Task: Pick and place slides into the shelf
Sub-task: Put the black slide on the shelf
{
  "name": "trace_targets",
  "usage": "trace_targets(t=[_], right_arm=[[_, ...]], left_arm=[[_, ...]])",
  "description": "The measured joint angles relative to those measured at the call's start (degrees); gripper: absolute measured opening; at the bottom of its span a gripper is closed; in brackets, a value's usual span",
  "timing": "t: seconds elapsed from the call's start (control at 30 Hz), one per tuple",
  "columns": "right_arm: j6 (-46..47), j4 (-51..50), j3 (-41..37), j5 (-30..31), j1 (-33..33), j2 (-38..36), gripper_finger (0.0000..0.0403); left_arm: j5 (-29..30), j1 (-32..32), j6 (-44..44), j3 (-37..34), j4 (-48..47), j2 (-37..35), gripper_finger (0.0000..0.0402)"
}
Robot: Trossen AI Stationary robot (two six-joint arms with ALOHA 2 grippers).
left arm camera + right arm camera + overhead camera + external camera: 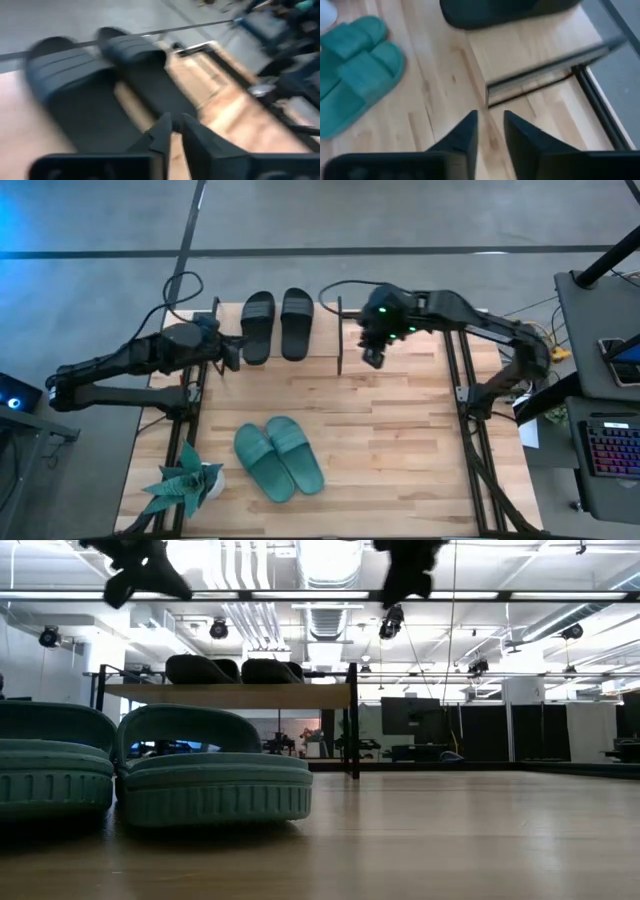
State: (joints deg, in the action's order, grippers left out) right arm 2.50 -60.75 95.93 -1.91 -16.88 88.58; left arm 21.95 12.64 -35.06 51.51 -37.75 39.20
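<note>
Two matte black slides lie side by side, soles down, on the top board of the low shelf at the table's far edge. The teal-green pair lies soles down on the table's near middle. My left gripper hovers by the left black slide's heel, above shelf height, fingers a narrow gap apart and empty. My right gripper hovers just right of the shelf's right end, slightly open and empty, with wood showing between its fingers.
A green plant stands at the table's near left corner. Black frame rails run along the table's left and right sides. Bare wood lies between the shelf and the teal-green pair and across the right half of the table.
</note>
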Motion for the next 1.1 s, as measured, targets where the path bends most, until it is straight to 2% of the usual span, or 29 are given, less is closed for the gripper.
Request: trace_targets(t=[0.07,0.2,0.3,0.5,0.6,0.77,0.9,1.03,1.1], right_arm=[[0.0,0.24,3.67,-0.01,0.0,3.64,0.0055],[0.27,1.3,13.21,0.13,0.0,11.72,0.0015],[0.74,1.91,21.74,0.36,-0.02,18.36,0.0011],[5.76,-3.76,36.61,0.44,-1.96,30.89,0.0012],[9.37,-5.47,38.4,0.2,-3.02,33.9,0.0012],[14.18,-5.02,35.96,-0.5,-3.64,34.02,0.0013],[14.11,-4.31,36.4,-0.63,-3.79,33.82,0.0013],[12.39,-4.24,37.64,-1.4,-4.9,33.39,0.0013],[11.53,-4.22,37.82,-1.53,-5.46,33.39,0.0013]], left_arm=[[3.34,0.02,-0.56,0.0,-3.04,-0.42,0.0007],[8.71,0.11,-0.64,-0.09,-5.99,-0.76,0.001],[12.45,0.23,-0.51,-0.07,-8.68,-0.26,0.001],[14.83,2.39,-0.32,-0.42,-16.37,0.62,0.001],[14.45,3.62,2.58,-0.54,-18.88,1.21,0.0011],[7.63,6.83,9.65,-0.74,-18.24,2.68,0.0011],[1.54,11.12,12.43,-0.81,-15.56,3.38,0.0011],[-8.56,18.47,16.65,-0.26,-9.61,3.88,0.0008],[-11.02,22.92,18.33,0.4,-8.87,4.25,0.0003]])
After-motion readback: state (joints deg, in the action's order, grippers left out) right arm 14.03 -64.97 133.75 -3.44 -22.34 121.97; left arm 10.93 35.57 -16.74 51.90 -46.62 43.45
